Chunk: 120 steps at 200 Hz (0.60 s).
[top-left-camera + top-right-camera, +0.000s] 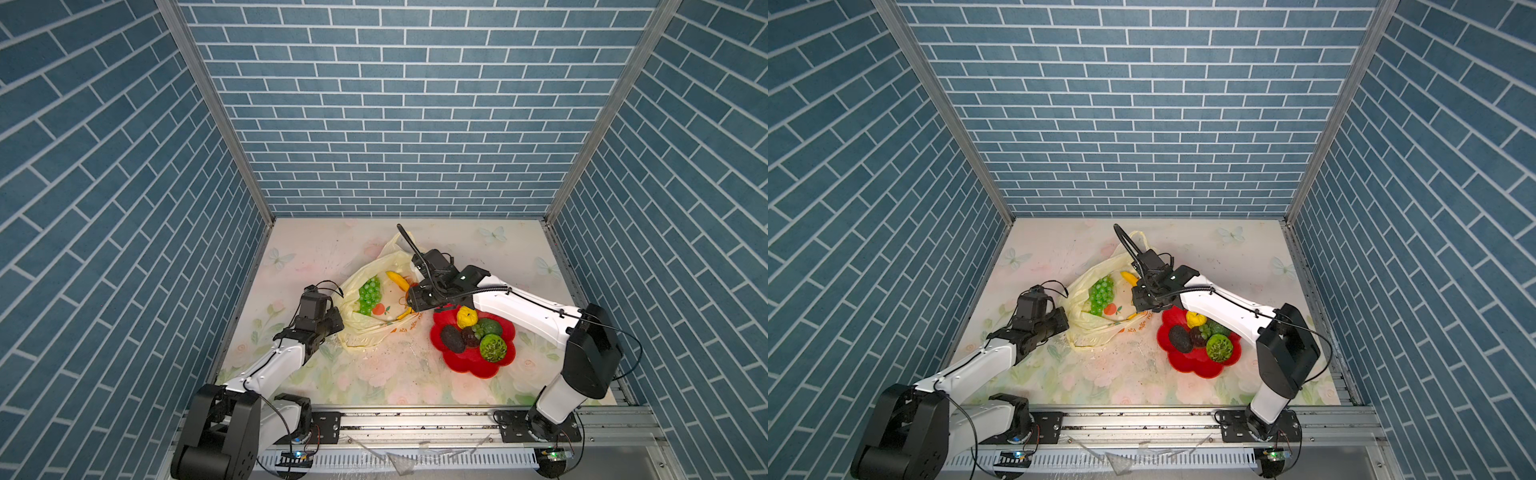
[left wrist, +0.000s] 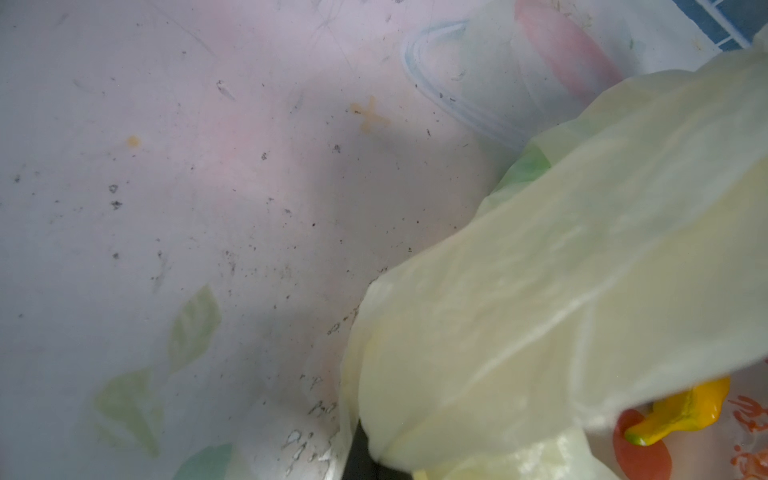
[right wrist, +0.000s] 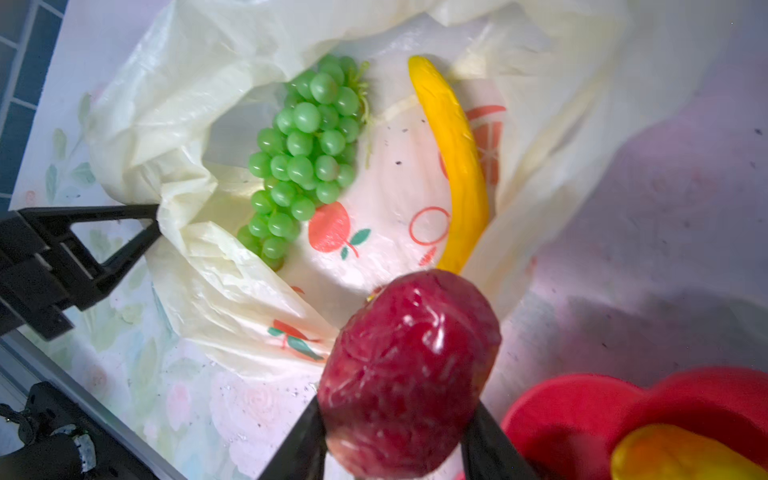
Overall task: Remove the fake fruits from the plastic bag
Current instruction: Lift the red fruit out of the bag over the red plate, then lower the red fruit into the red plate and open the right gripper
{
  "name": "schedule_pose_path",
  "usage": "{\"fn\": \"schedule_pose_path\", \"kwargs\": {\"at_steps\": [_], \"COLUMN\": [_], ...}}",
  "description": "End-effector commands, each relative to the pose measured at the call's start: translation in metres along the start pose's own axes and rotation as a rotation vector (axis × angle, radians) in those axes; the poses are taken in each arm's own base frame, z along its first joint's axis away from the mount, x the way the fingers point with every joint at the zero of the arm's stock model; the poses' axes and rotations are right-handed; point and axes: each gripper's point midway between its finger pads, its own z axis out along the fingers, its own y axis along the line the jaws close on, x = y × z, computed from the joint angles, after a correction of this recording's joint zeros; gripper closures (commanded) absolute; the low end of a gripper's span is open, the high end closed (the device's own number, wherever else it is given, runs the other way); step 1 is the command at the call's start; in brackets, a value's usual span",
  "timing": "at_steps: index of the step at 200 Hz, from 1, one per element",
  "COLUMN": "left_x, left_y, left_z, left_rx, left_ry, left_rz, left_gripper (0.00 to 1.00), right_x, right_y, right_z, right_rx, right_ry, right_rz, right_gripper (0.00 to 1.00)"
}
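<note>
Fruit removal: one piece gripped, two in bag

Between the half-spread jaws of the right gripper [image 3: 395, 419] a red fruit [image 3: 409, 365] is clamped. This gripper is seen just right of centre in both top views, between the plastic bag [image 1: 361, 332] and the red plate [image 1: 473, 363]. The left gripper [image 3: 151, 217] is closed tight on the bag's rim, left of centre. The grape bunch [image 1: 369, 295] and banana [image 1: 397, 280] are noted lying inside the open bag.

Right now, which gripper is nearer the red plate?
Right. The right gripper, holding a red fruit, is beside the red plate; the left gripper grips the plastic bag farther off.
</note>
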Motion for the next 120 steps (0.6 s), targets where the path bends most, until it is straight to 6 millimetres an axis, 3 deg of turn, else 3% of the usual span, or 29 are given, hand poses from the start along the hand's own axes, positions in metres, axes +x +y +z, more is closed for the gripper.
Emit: {"fn": "schedule_pose_path", "kwargs": {"at_steps": [1,53,120], "left_x": [-0.003,-0.001,0.0], "left_y": [0.0,0.0,0.001], "left_z": [0.0,0.002,0.003], "left_rx": [0.007,0.012,0.012], "left_ry": [-0.019,-0.017,-0.018], "left_rz": [0.022,0.025,0.022], "left_gripper": [1.0,1.0,1.0], "right_x": [0.035,0.077,0.111], "right_y": [-0.033,-0.066,-0.099], "right_z": [-0.018,-0.043,-0.058], "right_rx": [0.086,0.138,0.25], "right_ry": [0.088,0.166,0.266], "right_rz": [0.042,0.122,0.171], "right_gripper": [0.51,0.51,0.51]}}
